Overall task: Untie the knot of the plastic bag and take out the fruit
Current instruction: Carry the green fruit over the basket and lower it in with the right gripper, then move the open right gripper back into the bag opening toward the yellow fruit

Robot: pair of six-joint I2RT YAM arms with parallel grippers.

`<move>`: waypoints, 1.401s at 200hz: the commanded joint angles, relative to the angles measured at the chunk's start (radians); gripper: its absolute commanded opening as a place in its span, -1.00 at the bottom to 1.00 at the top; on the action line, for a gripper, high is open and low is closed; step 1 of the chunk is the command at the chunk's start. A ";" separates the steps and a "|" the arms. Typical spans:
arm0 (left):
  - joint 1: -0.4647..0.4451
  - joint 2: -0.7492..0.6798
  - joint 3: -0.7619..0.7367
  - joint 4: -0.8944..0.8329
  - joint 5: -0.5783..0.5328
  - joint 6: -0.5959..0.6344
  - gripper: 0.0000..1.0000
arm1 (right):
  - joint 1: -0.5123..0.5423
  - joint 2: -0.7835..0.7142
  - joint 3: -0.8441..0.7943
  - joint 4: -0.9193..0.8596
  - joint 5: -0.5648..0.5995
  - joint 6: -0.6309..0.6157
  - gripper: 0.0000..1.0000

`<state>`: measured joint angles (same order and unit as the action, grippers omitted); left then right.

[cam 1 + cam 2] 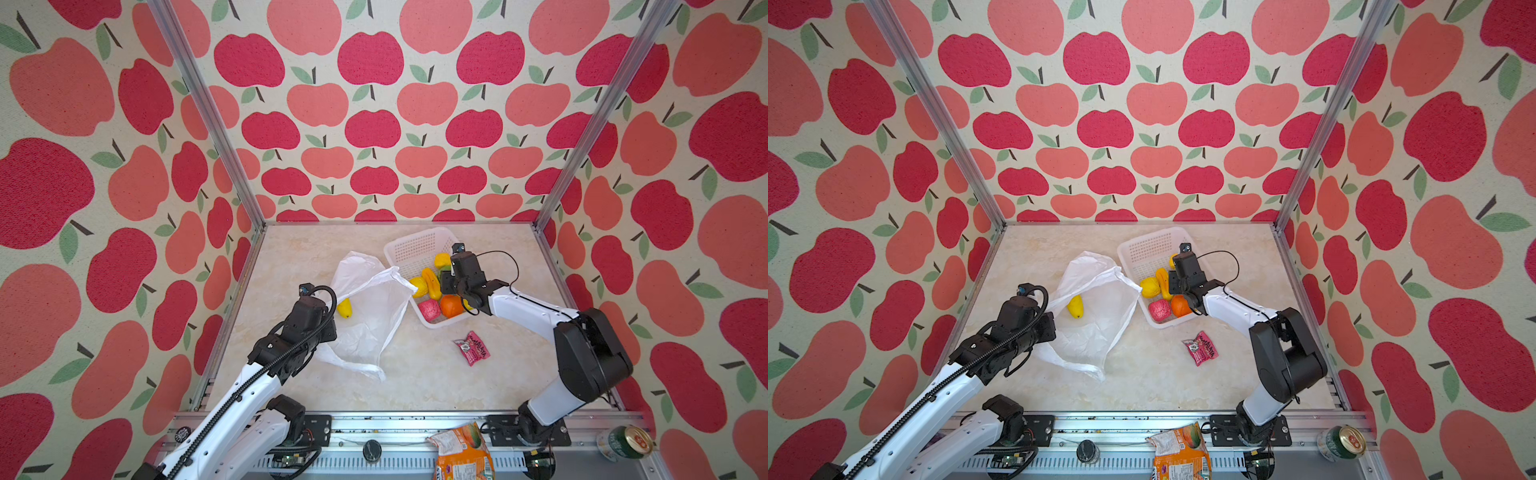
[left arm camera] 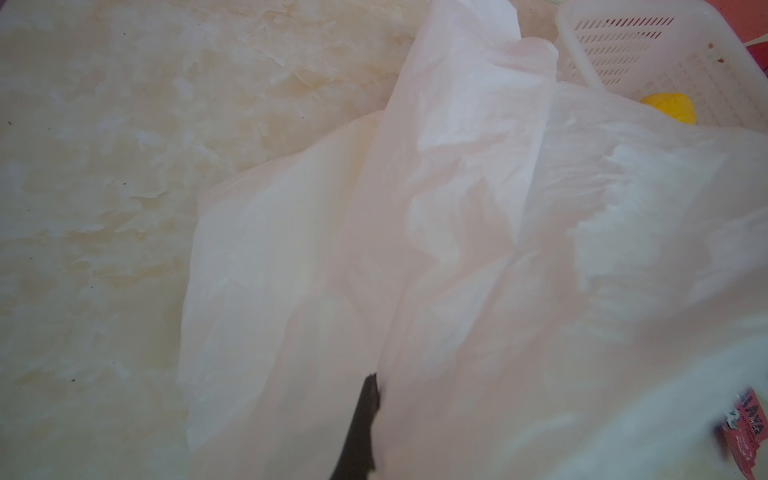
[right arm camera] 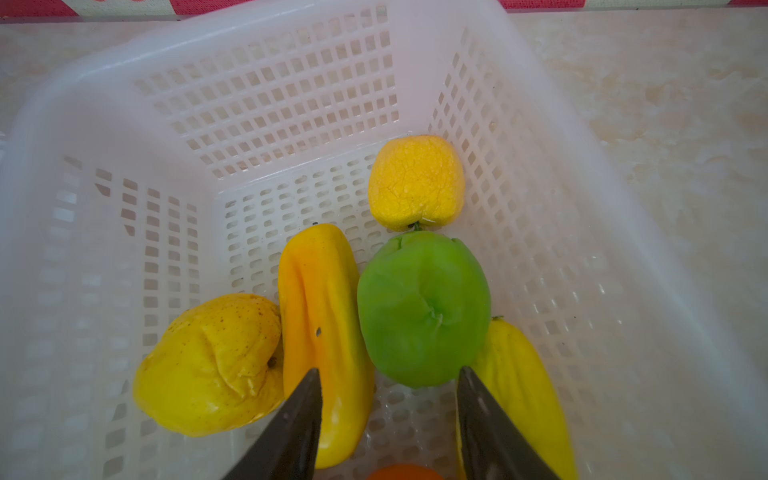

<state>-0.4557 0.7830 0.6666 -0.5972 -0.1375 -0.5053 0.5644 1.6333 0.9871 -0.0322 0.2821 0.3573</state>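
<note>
The left arm [image 1: 266,374] is reaching in from the front-left, its wrist bent low over the pale marbled worktop [image 1: 415,386]. Its left fingers [image 2: 365,411] are clenched on a fold of the thin, crinkly, translucent white plastic bag [image 1: 374,307]. The right arm [image 1: 528,309] is stretching over the white perforated plastic basket [image 1: 415,245] with its wrist tipping down into it. Its right fingers [image 3: 303,415] are standing released and apart, gripping nothing, just short of a round green fruit [image 3: 424,307]. Seven pieces of fruit are lying in the basket: the green one, a wrinkled yellow fruit [image 3: 208,365], a long orange-yellow fruit [image 3: 320,316], a small blocky yellow fruit [image 3: 415,183], a long yellow fruit [image 3: 519,382], a round orange fruit [image 1: 451,305] and a netted pink fruit [image 1: 429,309]. An eighth, a small yellow pointed fruit [image 1: 1075,306], is showing amid the bag's plastic beside the left wrist. One pink snack packet [image 1: 471,348] is lying on the worktop in front of the basket. One orange snack bag [image 1: 461,453] and one green can [image 1: 623,442] are sitting on the front rail. The single bag is lying left of the basket, slack and gaping, with a raised corner reaching the basket's rim and a long strip trailing toward the front.
</note>
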 commanded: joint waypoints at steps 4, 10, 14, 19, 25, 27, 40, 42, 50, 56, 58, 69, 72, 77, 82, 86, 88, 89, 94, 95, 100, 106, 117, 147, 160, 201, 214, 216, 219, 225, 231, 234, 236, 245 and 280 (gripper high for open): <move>0.005 -0.013 -0.007 -0.014 0.026 0.008 -1.00 | -0.008 0.083 0.057 -0.028 0.028 -0.002 0.06; 0.005 -0.015 -0.007 -0.013 0.029 0.009 -1.00 | -0.009 0.093 0.071 -0.039 0.032 0.001 0.03; 0.005 -0.015 -0.006 -0.013 0.031 0.010 -1.00 | -0.008 0.096 0.079 -0.049 0.032 0.005 0.02; 0.006 -0.016 -0.005 -0.013 0.032 0.010 -1.00 | -0.007 0.095 0.087 -0.062 0.029 0.010 0.01; 0.005 -0.016 -0.005 -0.013 0.032 0.010 -1.00 | -0.005 0.086 0.086 -0.065 0.022 0.010 0.00; 0.006 -0.016 -0.004 -0.014 0.031 0.012 -1.00 | -0.004 0.080 0.085 -0.063 0.019 0.010 0.00; 0.005 -0.018 -0.005 -0.014 0.021 0.011 -1.00 | 0.014 0.017 0.049 -0.034 0.009 -0.004 0.01; 0.005 -0.018 -0.004 -0.013 0.019 0.011 -1.00 | 0.018 0.003 0.043 -0.027 0.009 -0.009 0.02; 0.006 -0.020 -0.004 -0.012 0.014 0.011 -1.00 | 0.043 -0.054 -0.002 0.011 0.012 -0.029 0.07; 0.006 -0.020 -0.004 -0.009 0.013 0.013 -1.00 | 0.064 -0.109 -0.039 0.045 0.011 -0.046 0.11; 0.006 -0.021 -0.005 -0.009 0.012 0.013 -1.00 | 0.073 -0.128 -0.052 0.057 0.011 -0.051 0.12; 0.006 -0.021 -0.005 -0.003 0.010 0.016 -1.00 | 0.126 -0.229 -0.130 0.137 0.004 -0.083 0.17; 0.006 -0.022 -0.005 -0.001 0.011 0.015 -1.00 | 0.144 -0.256 -0.153 0.162 0.002 -0.094 0.17; 0.006 -0.022 -0.005 0.000 0.010 0.015 -1.00 | 0.174 -0.302 -0.192 0.205 0.000 -0.109 0.17; 0.006 -0.023 -0.006 0.002 0.011 0.014 -1.00 | 0.208 -0.347 -0.229 0.247 0.000 -0.125 0.18; 0.008 -0.025 -0.007 0.003 0.010 0.015 -1.00 | 0.237 -0.380 -0.259 0.280 0.000 -0.141 0.17; 0.008 -0.026 -0.007 0.003 0.010 0.016 -1.00 | 0.253 -0.395 -0.274 0.297 0.000 -0.148 0.16; 0.008 -0.026 -0.007 0.003 0.010 0.016 -1.00 | 0.260 -0.403 -0.281 0.306 0.000 -0.152 0.16; 0.009 -0.027 -0.008 0.004 0.010 0.014 -1.00 | 0.300 -0.441 -0.316 0.349 -0.003 -0.175 0.13; 0.008 -0.028 -0.008 0.004 0.010 0.014 -1.00 | 0.308 -0.448 -0.323 0.358 -0.004 -0.180 0.13; 0.008 -0.031 -0.008 0.004 0.009 0.014 -1.00 | 0.349 -0.480 -0.357 0.402 -0.008 -0.205 0.12; 0.009 -0.033 -0.009 0.001 0.008 0.014 -1.00 | 0.399 -0.508 -0.393 0.452 -0.009 -0.237 0.10; 0.009 -0.038 -0.007 -0.004 0.005 0.015 -1.00 | 0.480 -0.535 -0.436 0.521 -0.012 -0.273 0.07; 0.011 -0.050 -0.004 -0.008 0.014 0.015 -1.00 | 0.588 -0.427 -0.402 0.575 -0.009 -0.279 -0.10; 0.011 -0.049 -0.002 -0.008 0.030 0.016 -1.00 | 0.603 -0.325 -0.346 0.577 -0.028 -0.257 -0.17; 0.011 -0.060 0.000 -0.011 0.061 0.008 -1.00 | 0.614 0.026 -0.135 0.573 -0.048 -0.191 -0.20; 0.011 -0.071 -0.001 -0.009 0.067 0.007 -1.00 | 0.613 0.117 -0.062 0.566 -0.046 -0.183 -0.20; 0.011 -0.072 -0.001 -0.009 0.067 0.007 -1.00 | 0.613 0.132 -0.051 0.563 -0.047 -0.181 -0.20; 0.011 -0.075 0.000 -0.009 0.068 0.008 -1.00 | 0.613 0.152 -0.034 0.558 -0.047 -0.179 -0.20; 0.011 -0.080 0.002 -0.011 0.067 0.007 -1.00 | 0.612 0.185 -0.003 0.553 -0.046 -0.174 -0.20; 0.011 -0.082 0.004 -0.016 0.064 0.007 -1.00 | 0.611 0.221 0.028 0.550 -0.049 -0.166 -0.17; 0.011 -0.083 0.005 -0.018 0.064 0.008 -1.00 | 0.611 0.236 0.040 0.549 -0.052 -0.163 -0.15; 0.012 -0.083 0.005 -0.019 0.063 0.008 -1.00 | 0.611 0.246 0.048 0.551 -0.053 -0.161 -0.14; 0.012 -0.084 0.006 -0.021 0.062 0.009 -1.00 | 0.611 0.292 0.079 0.569 -0.063 -0.158 -0.05; 0.012 -0.070 0.016 -0.016 0.075 0.012 -1.00 | 0.606 0.474 0.194 0.654 -0.011 -0.168 0.19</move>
<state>-0.4492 0.7074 0.6666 -0.5949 -0.0795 -0.5049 1.1763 2.0010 1.1004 0.5602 0.2348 0.1814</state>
